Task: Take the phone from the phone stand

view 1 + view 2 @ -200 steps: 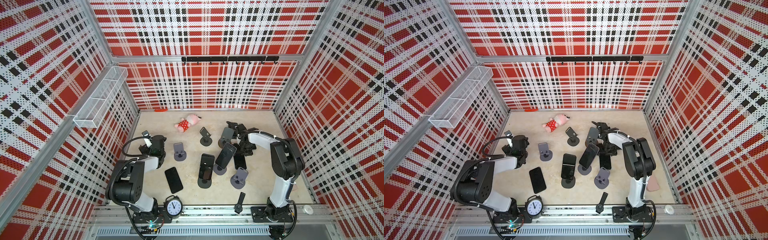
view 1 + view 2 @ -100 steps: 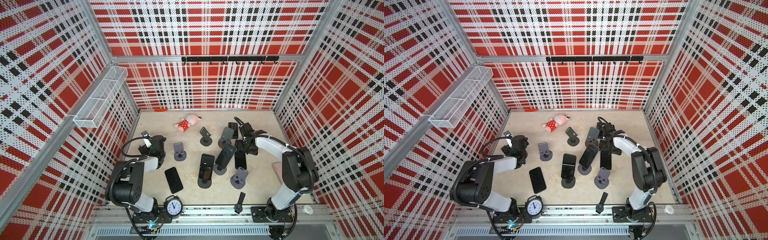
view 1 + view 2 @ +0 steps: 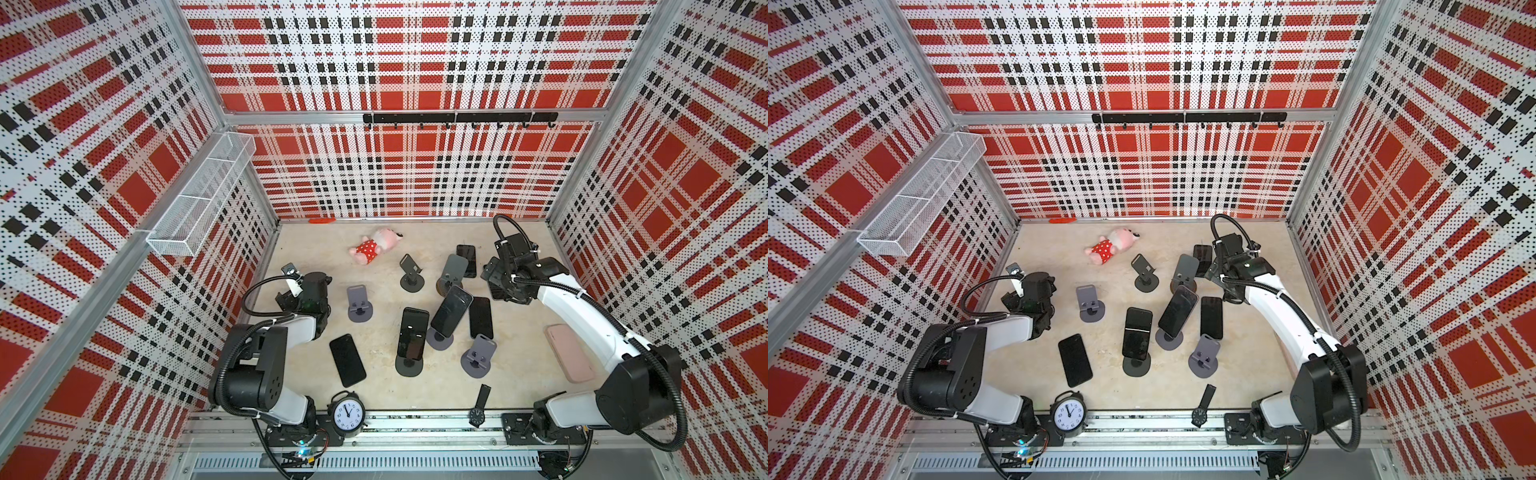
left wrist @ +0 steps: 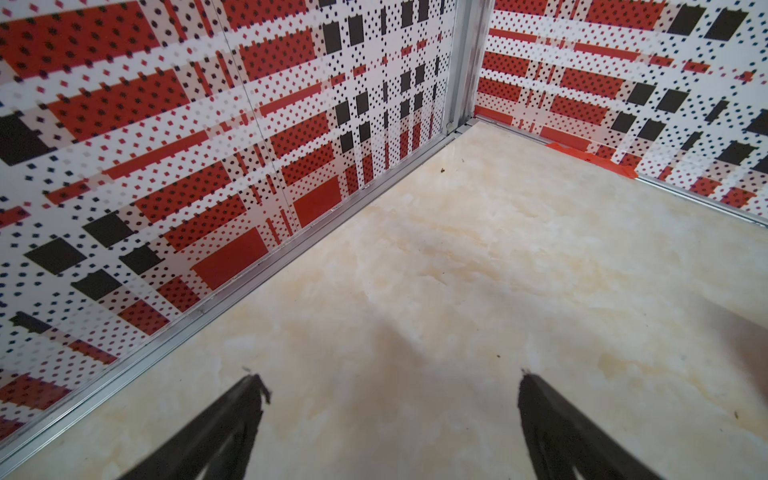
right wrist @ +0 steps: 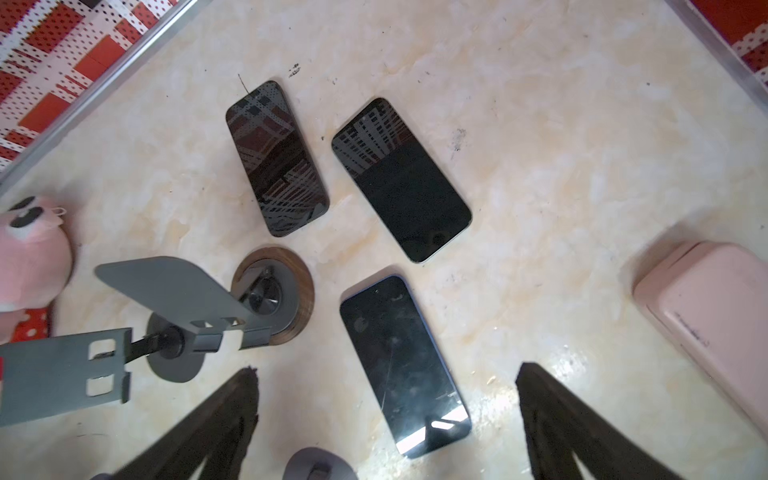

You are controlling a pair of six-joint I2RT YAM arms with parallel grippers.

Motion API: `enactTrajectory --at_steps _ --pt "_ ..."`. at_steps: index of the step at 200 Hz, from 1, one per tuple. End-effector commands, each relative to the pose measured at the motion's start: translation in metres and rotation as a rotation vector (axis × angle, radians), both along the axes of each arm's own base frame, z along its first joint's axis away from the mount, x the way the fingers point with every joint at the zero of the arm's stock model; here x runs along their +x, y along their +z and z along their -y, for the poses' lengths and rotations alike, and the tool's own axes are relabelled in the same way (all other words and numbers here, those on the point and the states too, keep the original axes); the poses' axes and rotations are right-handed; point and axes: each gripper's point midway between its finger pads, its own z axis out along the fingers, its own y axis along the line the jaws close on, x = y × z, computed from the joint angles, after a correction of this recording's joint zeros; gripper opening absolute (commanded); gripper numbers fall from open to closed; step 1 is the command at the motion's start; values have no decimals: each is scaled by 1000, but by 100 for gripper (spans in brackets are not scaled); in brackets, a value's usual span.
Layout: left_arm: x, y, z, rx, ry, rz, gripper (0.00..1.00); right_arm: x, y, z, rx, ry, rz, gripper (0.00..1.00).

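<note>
**Two black phones propped on grey stands at mid-table; both claws spread.**

The front phone (image 3: 412,334) leans on its phone stand (image 3: 409,366) near the middle of the table (image 3: 523,374). Just beside it, toward the right arm, a second phone (image 3: 451,309) tilts on a second stand (image 3: 439,341). Both stand apart from the grippers. The right gripper (image 5: 386,372) hangs with jaws wide apart, holding nothing. Its wrist view shows three loose phones (image 5: 401,178) flat on the table, the nearest loose phone (image 5: 405,365) lying under the gap between the fingers (image 5: 224,415), beside an empty stand with a wooden base (image 5: 174,286). The left gripper (image 4: 389,376), jaws likewise apart and empty, hovers over the table near the left wall (image 4: 166,166). Outward lie a pink case (image 3: 569,353), a plush toy (image 3: 374,249), an alarm clock (image 3: 347,415) and a wristwatch (image 3: 476,414).
</note>
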Motion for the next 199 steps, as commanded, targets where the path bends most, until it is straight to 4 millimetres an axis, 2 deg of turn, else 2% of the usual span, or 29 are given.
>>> enactTrajectory --at_steps 1,27,43,64,91,147,199 --pt "-1 4 2 10 -5 6 98 -12 5 -5 40 -81 -29 100" --pt "1 3 3 10 -10 1 98 -16 14 -31 88 -61 -49 100" --pt "1 3 2 12 -7 1 98 -19 18 -56 142 -34 -47 100" --pt "3 3 3 10 -15 0 98 -21 16 -79 177 -3 -34 100" --pt "5 2 5 13 -18 -5 98 -22 1 -82 161 6 -78 100" --pt "5 3 4 13 -17 -6 98 -23 -18 -114 190 100 -157 100" --pt "7 1 4 14 -20 -13 98 -29 -35 -127 159 130 -209 100"
